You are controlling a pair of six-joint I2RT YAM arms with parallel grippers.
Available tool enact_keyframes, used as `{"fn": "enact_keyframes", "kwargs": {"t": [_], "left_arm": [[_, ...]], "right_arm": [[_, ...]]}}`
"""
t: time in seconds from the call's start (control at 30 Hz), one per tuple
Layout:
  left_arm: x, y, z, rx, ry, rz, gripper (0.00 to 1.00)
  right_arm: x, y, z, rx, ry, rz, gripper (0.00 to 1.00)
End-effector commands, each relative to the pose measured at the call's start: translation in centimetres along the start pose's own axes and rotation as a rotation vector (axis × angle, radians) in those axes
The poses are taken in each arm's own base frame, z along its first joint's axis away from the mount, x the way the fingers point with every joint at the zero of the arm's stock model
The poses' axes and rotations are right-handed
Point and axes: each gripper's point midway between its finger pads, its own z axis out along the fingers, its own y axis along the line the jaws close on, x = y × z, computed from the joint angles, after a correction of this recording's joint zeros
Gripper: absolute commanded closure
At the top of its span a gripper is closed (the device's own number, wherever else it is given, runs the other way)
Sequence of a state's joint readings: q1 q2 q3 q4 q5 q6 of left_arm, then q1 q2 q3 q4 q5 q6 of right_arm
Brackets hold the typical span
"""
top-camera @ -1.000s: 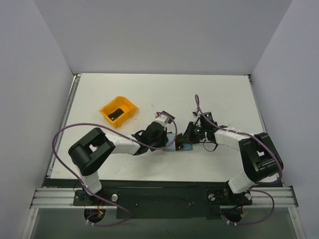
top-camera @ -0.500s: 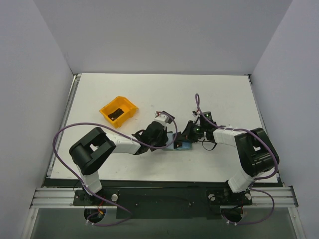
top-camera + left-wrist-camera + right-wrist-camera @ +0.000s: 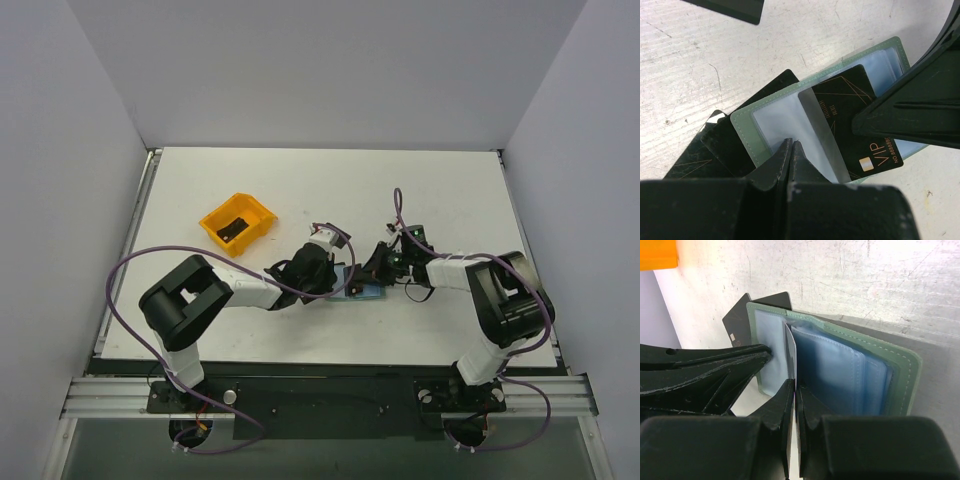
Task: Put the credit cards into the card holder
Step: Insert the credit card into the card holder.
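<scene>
Top view: my left gripper (image 3: 337,277) and right gripper (image 3: 374,268) meet at the centre of the table (image 3: 300,180), both over the open holder (image 3: 367,292). The holder lies flat between them. An orange bin (image 3: 238,222) sits at the left, well apart, with a dark card (image 3: 232,229) inside it.

Left wrist view: my left fingertips (image 3: 790,146) are pressed together, their points resting on a clear sleeve of the holder (image 3: 742,125) at lower centre. A black VIP card (image 3: 860,115) lies partly in the sleeves at centre right. Part of its right side is under a finger of my right gripper (image 3: 910,110), which comes in from the right edge. More black cards (image 3: 722,145) lie on the table under the holder's left side, poking out toward the upper left.

Right wrist view: my right fingertips (image 3: 792,387) are also pressed together, at lower centre, on the holder's (image 3: 900,370) inner leaves. A thin pale sheet runs edge-on between them. It may be a sleeve or a card, and I cannot tell which. My left gripper (image 3: 715,365) lies across the left side, its tip touching the pale blue sleeve. A black card (image 3: 737,325) shows past the holder's upper left corner. The bin's (image 3: 657,252) corner fills the upper left of the frame.
</scene>
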State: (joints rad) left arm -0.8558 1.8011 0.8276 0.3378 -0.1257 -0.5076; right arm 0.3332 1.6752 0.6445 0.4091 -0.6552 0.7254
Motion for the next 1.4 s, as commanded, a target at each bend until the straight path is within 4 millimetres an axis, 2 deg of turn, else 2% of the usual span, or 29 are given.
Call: {"fn": "enact_keyframes", "kwargs": {"t": [0.0,0.2,0.37,0.53,0.6,0.73,0.8,0.97,1.37], "left_arm": [[5.5,3.3,-0.1,-0.104,0.179,0.045,1.00],[5.4,3.3,0.0,-0.102,0.180,0.042,1.00],[5.1,3.4,-0.2,-0.126,0.182,0.031,1.00],[3.1,2.9,-1.2,-0.134,0.147,0.020,1.00],[1.7,2.4,-2.1,-0.126,0.113,0.015,0.96],[0.4,2.5,-3.4,-0.141,0.080,0.010,0.84],[0.7,3.0,-3.7,-0.160,0.083,0.008,0.80],[1.9,4.1,-3.6,-0.191,0.115,0.002,0.78],[2.9,3.6,-2.6,-0.157,0.141,-0.001,0.80]], "right_arm": [[1.8,-0.8,0.6,-0.007,0.047,0.031,1.00],[3.0,-0.6,1.1,-0.016,0.062,0.035,1.00],[2.9,-0.8,1.6,-0.007,0.044,0.053,1.00],[2.9,-1.8,1.8,0.033,0.036,0.071,1.00],[2.8,-2.2,1.8,0.051,0.030,0.078,1.00],[2.9,-2.7,1.8,0.070,0.029,0.080,1.00],[2.9,-2.8,1.7,0.077,0.030,0.081,1.00],[2.9,-2.8,1.7,0.078,0.032,0.079,1.00],[2.8,-2.7,1.8,0.071,0.034,0.080,1.00]]}}
